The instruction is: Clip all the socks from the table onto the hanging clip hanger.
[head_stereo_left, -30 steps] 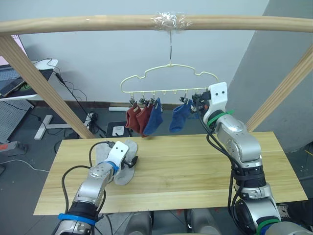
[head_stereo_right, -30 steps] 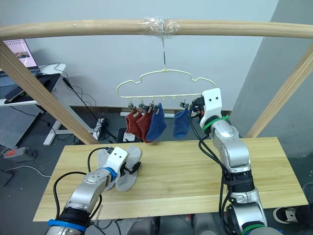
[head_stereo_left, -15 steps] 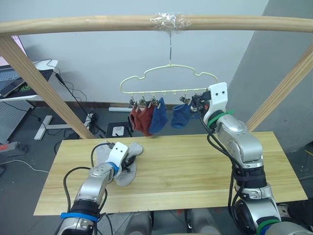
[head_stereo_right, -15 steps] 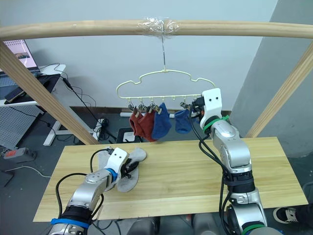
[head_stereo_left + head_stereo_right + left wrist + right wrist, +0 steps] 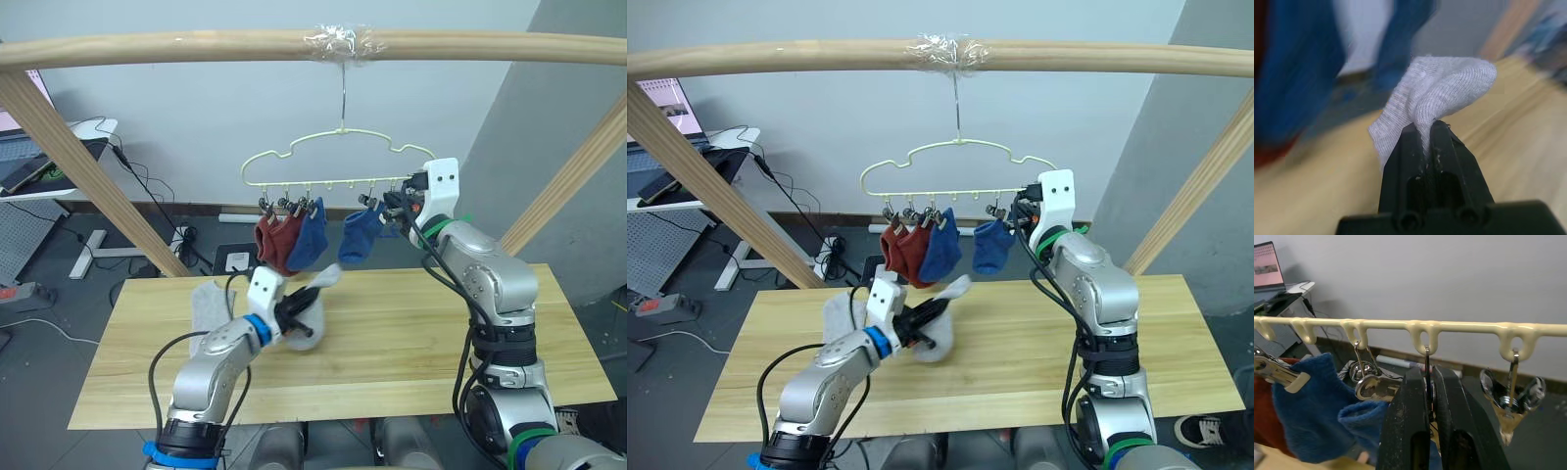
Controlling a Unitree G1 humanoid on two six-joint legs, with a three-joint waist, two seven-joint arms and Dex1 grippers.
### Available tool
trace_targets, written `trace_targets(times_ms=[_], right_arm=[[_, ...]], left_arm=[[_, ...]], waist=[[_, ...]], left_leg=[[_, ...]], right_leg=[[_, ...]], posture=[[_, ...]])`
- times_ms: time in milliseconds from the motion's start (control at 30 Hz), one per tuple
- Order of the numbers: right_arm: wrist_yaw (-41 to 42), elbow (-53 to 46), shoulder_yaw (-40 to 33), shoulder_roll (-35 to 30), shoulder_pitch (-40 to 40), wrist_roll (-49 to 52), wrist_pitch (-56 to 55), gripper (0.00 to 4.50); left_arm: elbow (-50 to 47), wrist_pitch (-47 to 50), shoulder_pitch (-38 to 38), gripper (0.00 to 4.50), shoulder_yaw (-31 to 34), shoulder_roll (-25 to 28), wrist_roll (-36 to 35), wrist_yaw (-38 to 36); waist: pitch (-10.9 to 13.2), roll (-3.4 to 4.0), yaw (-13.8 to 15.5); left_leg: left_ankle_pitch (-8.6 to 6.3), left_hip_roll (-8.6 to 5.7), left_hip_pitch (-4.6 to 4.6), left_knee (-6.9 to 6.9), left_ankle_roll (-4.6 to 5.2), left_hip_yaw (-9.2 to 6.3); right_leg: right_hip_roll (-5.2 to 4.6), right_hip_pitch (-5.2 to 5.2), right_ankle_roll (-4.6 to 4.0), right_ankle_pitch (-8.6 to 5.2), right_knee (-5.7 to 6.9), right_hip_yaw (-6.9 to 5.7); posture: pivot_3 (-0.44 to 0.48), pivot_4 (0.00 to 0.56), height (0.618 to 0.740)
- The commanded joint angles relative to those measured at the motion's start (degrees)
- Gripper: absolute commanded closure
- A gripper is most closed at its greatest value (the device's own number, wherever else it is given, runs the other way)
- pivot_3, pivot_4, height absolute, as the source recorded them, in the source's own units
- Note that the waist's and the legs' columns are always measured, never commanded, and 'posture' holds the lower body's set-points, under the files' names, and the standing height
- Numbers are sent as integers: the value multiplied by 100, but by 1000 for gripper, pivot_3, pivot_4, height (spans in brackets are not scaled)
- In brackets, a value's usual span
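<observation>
Left gripper (image 5: pixel 1426 128) is clamped on a light grey sock (image 5: pixel 312 305), lifted off the table (image 5: pixel 392 333). A second grey sock (image 5: pixel 208 302) lies flat on the table. Right gripper (image 5: pixel 1428 382) pinches a metal clip (image 5: pixel 1427 377) on the clip hanger (image 5: pixel 338 162). Two rust red socks (image 5: pixel 272 240) and two blue socks (image 5: pixel 312 238) hang clipped.

Right end effector (image 5: pixel 1429 396) pinched on a metal clip (image 5: pixel 1427 377), clip hanger (image 5: pixel 1449 326), blue sock (image 5: pixel 1308 406)
</observation>
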Motion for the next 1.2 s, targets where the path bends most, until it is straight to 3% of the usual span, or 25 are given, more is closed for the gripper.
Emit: trace_targets(times_ms=[33, 300, 467, 1100, 1200], right_arm=[[-181, -388, -347, 87, -241, 375, 865, 4500], [-776, -764, -1337, 724, -791, 804, 2388, 4500], [-949, -859, -1662, 936, -966, 810, 2766, 4500], [-1000, -890, -1789, 1073, -1120, 817, 3029, 4500], [-943, -938, -1768, 1086, -1098, 871, 3031, 3692]], left_arm=[[-393, -127, -196, 4475, -248, -258, -101, 78], [113, -700, -502, 4475, -505, -957, 145, 461], [378, -974, -577, 4475, -498, -1053, 283, 588], [916, -1463, -938, 4475, -520, -1392, 390, 691], [893, -1434, -955, 4500, -543, -1421, 377, 667]], waist=[[0, 0, -2], [1, 1, -32], [1, 1, -57], [1, 2, -76], [1, 2, -77]], left_leg=[[0, 0, 0, 0, 0, 0], [0, -1, -1, -1, 1, 2], [0, -2, -4, -1, 1, 3], [0, -2, -6, -1, 1, 2], [0, -2, -6, -1, 1, 2]], right_leg=[[0, 0, 0, 0, 0, 0], [1, -1, 0, -1, -1, -1], [1, -2, 1, -1, -3, -1], [2, -2, 2, -2, -3, -4], [2, -2, 17, -10, -3, -4]], posture=[[-60, 175, 740], [-90, 176, 740], [-97, 178, 740], [-105, 181, 740], [-105, 177, 740]])
